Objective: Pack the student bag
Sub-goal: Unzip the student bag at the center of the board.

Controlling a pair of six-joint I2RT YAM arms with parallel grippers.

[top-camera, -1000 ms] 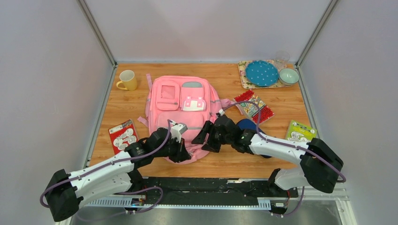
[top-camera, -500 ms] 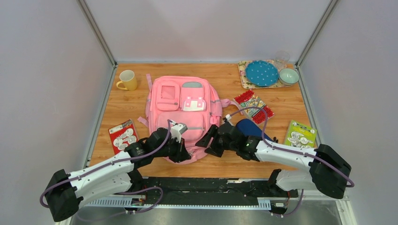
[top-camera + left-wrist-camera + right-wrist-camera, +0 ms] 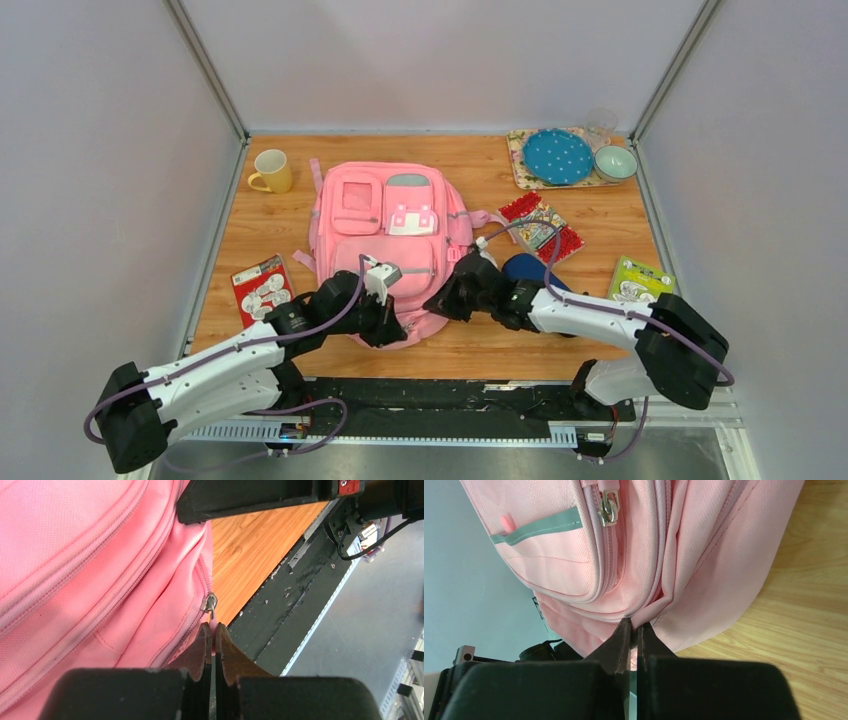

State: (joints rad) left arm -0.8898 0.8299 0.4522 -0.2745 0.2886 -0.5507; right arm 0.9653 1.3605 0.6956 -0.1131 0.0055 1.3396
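The student bag [image 3: 390, 225] is a pink backpack lying flat mid-table, its front pockets facing up. My left gripper [image 3: 398, 326] is at the bag's near edge. In the left wrist view the left gripper [image 3: 214, 628] is shut on the pink pull tab hanging from a metal zip slider [image 3: 210, 602]. My right gripper [image 3: 438, 303] is at the bag's near right corner. The right wrist view shows this gripper [image 3: 634, 625] shut on a fold of the bag's fabric [image 3: 704, 565] by a seam. Another zip slider [image 3: 608, 509] lies above it.
A navy pouch [image 3: 525, 267] lies beside the right arm. There is a yellow mug [image 3: 272, 171] at the back left and a red card pack [image 3: 262, 288] at the near left. A tray [image 3: 523, 165] holds a blue plate, bowl [image 3: 615, 162] and glass. Two more packs [image 3: 540, 227] [image 3: 640, 280] lie to the right.
My right gripper moved left to the bag's near right corner and went from open to shut on the fabric. The left arm stayed put, still holding the pull tab.
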